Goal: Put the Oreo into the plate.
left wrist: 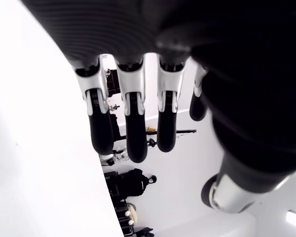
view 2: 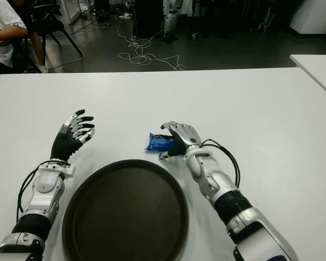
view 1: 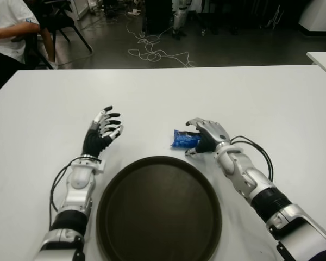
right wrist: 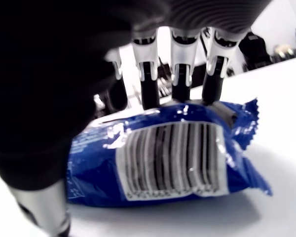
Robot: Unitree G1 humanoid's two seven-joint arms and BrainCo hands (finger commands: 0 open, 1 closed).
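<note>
oreo [view 1: 183, 139] just behind plate [view 1: 158, 211]

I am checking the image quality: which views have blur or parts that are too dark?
Right wrist view: right hand palm is a black mass, Oreo packet barcode slightly soft. Left wrist view: left hand dark against bright white table. Eye views: evenly lit, plate readable.

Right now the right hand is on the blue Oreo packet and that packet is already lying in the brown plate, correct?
Not quite. The right hand is on the Oreo packet, but the left eye view shows the packet on the white table, just beyond the brown plate, which holds nothing.
</note>
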